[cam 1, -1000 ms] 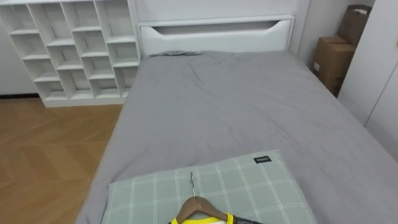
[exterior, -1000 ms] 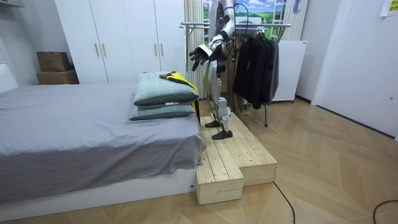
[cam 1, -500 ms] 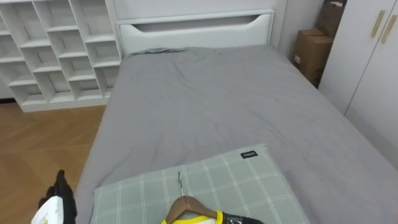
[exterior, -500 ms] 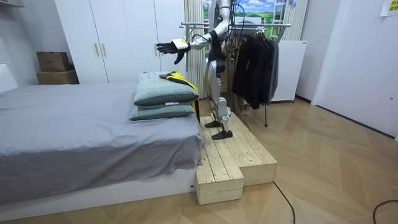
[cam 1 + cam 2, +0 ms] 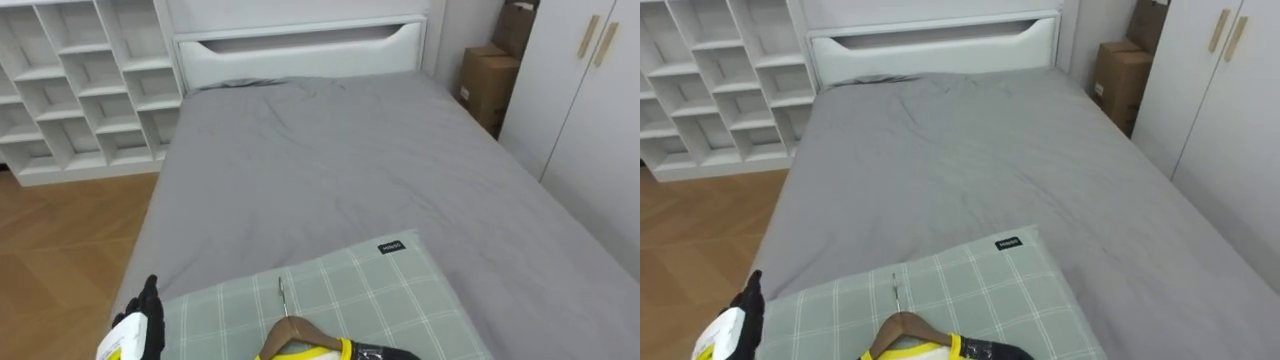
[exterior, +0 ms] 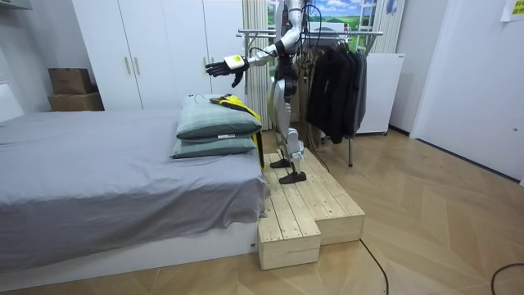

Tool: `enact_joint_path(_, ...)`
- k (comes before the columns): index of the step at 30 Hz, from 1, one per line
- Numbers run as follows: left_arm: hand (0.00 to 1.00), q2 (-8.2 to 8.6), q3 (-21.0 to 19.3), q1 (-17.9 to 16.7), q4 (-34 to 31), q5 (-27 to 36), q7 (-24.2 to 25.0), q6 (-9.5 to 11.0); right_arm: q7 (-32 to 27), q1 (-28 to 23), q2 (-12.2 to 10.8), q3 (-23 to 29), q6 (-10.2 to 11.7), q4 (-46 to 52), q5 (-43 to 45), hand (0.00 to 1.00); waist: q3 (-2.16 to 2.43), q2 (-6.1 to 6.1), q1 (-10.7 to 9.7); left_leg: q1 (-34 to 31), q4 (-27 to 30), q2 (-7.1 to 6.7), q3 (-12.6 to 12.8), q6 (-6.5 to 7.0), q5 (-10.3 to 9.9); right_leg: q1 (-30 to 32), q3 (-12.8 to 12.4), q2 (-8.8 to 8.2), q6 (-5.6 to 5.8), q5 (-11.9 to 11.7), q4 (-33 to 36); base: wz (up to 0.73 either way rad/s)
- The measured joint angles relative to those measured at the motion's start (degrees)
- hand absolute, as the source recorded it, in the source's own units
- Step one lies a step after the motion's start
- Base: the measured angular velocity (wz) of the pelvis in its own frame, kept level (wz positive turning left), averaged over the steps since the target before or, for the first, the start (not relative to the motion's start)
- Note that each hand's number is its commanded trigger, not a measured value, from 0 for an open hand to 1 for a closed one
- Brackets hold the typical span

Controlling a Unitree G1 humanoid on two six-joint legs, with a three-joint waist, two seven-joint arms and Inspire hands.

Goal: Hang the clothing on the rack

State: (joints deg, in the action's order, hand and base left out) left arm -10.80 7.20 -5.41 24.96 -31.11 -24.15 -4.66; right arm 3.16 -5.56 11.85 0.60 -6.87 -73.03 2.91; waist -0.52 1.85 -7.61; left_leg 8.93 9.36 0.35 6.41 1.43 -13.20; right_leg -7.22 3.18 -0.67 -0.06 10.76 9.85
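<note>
A yellow garment (image 5: 335,352) on a wooden hanger (image 5: 293,331) with a metal hook lies on the top green checked pillow (image 5: 400,300) at the foot of the bed; it also shows as the yellow garment (image 6: 236,102) in the room view. My left hand (image 5: 137,322) is raised to the left of the pillow, fingers straight and holding nothing, a little left of the hanger. In the room view that left hand (image 6: 222,67) hovers above the two stacked pillows (image 6: 214,123). I stand on a wooden platform (image 6: 303,205) at the bed's end, facing the bed.
The grey bed (image 5: 330,170) stretches ahead to a white headboard (image 5: 300,45). White cube shelves (image 5: 70,80) stand at the left, cardboard boxes (image 5: 485,80) and wardrobe doors (image 5: 590,110) at the right. Behind me a clothes rack (image 6: 327,34) holds dark garments (image 6: 337,82).
My left arm swung out over the pillows, bringing the hand into the eye view's lower left. The head camera turned, shifting the whole view.
</note>
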Motion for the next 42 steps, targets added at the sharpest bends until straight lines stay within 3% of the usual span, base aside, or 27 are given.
enact_joint_path(5, 0.00, 0.48, -0.1, -0.1, 6.9, -1.2, 0.0, -0.1, -0.4, 0.2, 0.0, -0.5, -0.3, 0.0, 2.7, 0.00, 0.02, 0.03, 0.0, 0.4, -0.3, 0.04, 0.2, 0.00, 0.0, -0.1, -0.2, 0.07, 0.00, 0.0, 0.0, 0.00)
enact_joint_path(10, 0.00, 1.12, -0.2, -0.9, 9.4, -1.2, 0.0, -0.3, -0.5, 0.1, -0.7, -0.8, -0.6, -0.5, 4.7, 0.00, 0.07, -0.03, 0.0, 0.5, -0.5, 0.05, 0.2, 0.00, 0.0, -0.1, -0.2, 0.06, 0.00, 0.0, 0.0, 0.00)
enact_joint_path(24, 0.00, 1.26, 0.0, -0.9, 10.9, -3.6, 0.0, 0.9, 1.2, -0.4, -1.1, -2.2, -0.7, -0.8, 7.0, 0.00, 0.00, -0.71, -0.2, 0.6, -0.5, -0.03, 0.2, 0.00, 0.0, 0.2, -0.2, -0.03, 0.01, 0.0, 0.0, 0.00)
enact_joint_path(35, 0.00, 1.36, 1.0, -0.6, 12.1, -3.4, 0.0, 1.0, 2.0, -0.7, -1.2, -3.9, -0.6, -0.5, 6.4, 0.00, 0.63, -1.91, -0.6, -0.4, -0.4, 0.01, 0.1, 0.00, 0.0, 0.7, -0.1, 0.01, 0.01, 0.0, 0.1, 0.00)
enact_joint_path(42, 0.00, 1.22, 3.8, 1.2, 12.1, -3.4, -0.1, 1.0, 0.5, 0.1, -1.5, -4.4, -0.7, -0.5, 5.9, 0.00, 0.44, -1.95, -1.6, -2.5, 0.2, 0.01, -0.2, 0.01, 0.0, 2.8, 0.0, -0.03, 0.01, 0.0, 0.9, 0.01)
